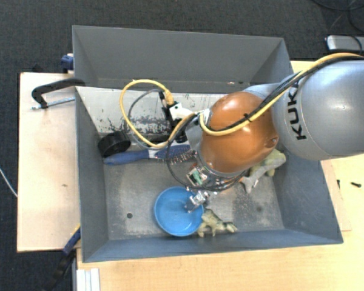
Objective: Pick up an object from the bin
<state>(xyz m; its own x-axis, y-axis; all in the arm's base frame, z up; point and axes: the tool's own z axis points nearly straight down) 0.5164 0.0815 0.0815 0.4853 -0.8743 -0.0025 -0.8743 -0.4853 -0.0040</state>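
Pincer (197,200) position: low in the grey metal bin (97,223), under the orange wrist cover (236,138), at the right rim of a blue round dish (173,214); whether the pincer is released or clenched cannot be told, and nothing can be confirmed in its grasp; contact with the dish rim cannot be confirmed either.

Blue round dish: lies open side up on the bin floor, close to the near wall, about mid-width; its right edge is partly covered by the pincer.

Pale yellow-green object (217,226): small, irregular, just beside the dish on its right, against the near wall; its kind cannot be told.

Cream-coloured object (264,168): lies right of the wrist cover, partly hidden by it.

Blue-handled tool (133,157): lies flat across the floor farther back, left of the wrist; its right end runs under the arm.

Black round object (113,143): sits at the left end of the tool handle, near the far left corner.

Yellow cable (128,96): loops from the wrist over the far part of the bin.
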